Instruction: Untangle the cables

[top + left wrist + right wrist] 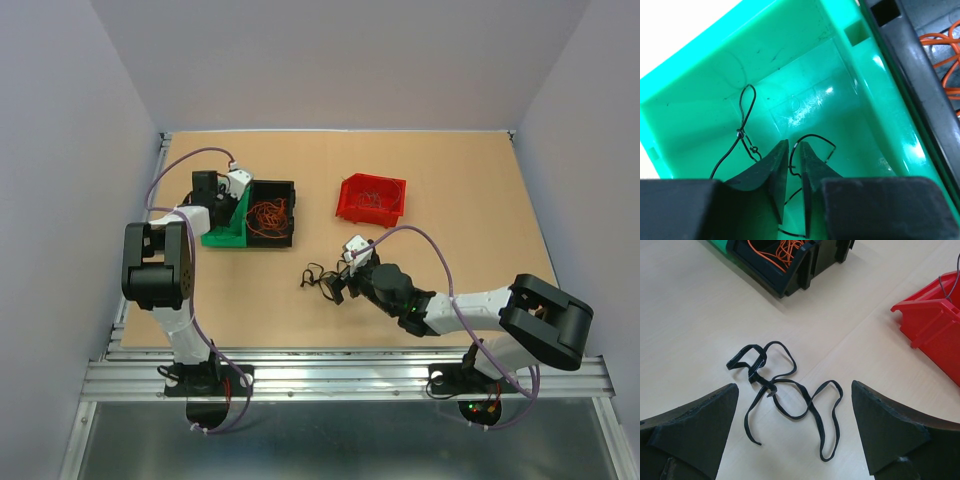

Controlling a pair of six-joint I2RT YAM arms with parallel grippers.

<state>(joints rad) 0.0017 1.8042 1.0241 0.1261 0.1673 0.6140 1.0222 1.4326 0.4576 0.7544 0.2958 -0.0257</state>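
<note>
Orange cables [267, 213] lie in a black bin [290, 190]. My left gripper [222, 192] reaches down into the green bin [228, 236] next to it. In the left wrist view the left gripper [794, 144] has its jaws a narrow gap apart. A thin black wire [744, 107] lies on the green floor [850, 115] and runs loosely through that gap. A flat black cable [812, 405] lies in loose loops on the table. My right gripper [794, 386] hangs wide open just above it, one finger on each side.
A red bin [372, 199] stands at the back right of centre, with a thin grey wire [950, 285] inside. The black bin [790, 275] with the orange cables [785, 250] is just beyond the black cable. Purple arm cables arch over both arms.
</note>
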